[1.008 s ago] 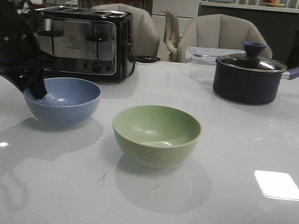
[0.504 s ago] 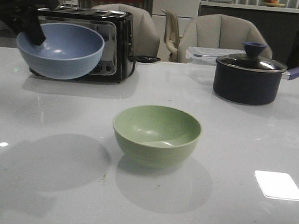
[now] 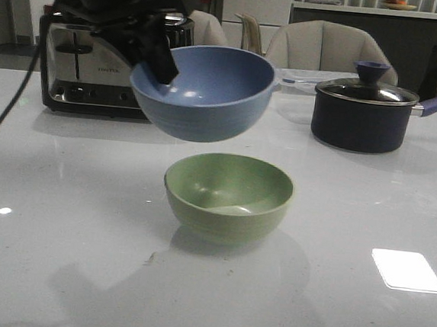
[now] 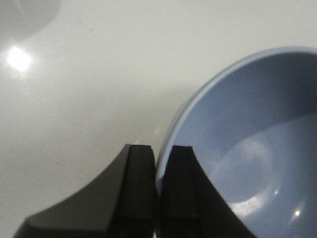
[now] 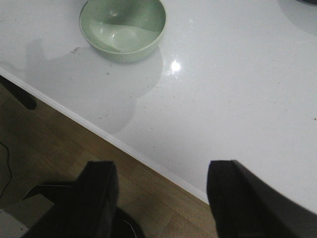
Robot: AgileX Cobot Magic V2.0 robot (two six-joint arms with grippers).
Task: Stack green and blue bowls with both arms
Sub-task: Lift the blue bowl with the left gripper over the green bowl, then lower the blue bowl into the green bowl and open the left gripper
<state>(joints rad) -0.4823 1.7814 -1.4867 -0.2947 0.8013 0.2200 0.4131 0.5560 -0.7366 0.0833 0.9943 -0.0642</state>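
Observation:
My left gripper (image 3: 160, 65) is shut on the left rim of the dusty blue bowl (image 3: 203, 92) and holds it in the air, above and slightly behind the pale green bowl (image 3: 228, 196), which stands on the white table (image 3: 59, 234). In the left wrist view the two fingers pinch the blue bowl's rim (image 4: 171, 131) at the gripper (image 4: 157, 153). My right gripper (image 5: 163, 171) is open and empty over the table's front edge, out of the front view. The green bowl (image 5: 123, 27) lies well ahead of it.
A black-and-steel toaster (image 3: 89, 68) stands at the back left behind the left arm. A dark saucepan with a glass lid (image 3: 365, 111) and a clear plastic box (image 3: 298, 82) stand at the back right. A black cable (image 3: 0, 125) trails at the left. Wooden floor (image 5: 74, 144) lies below the table edge.
My left gripper has lifted the blue bowl off the table at the left and carried it right, to above the green bowl. The green bowl has not moved.

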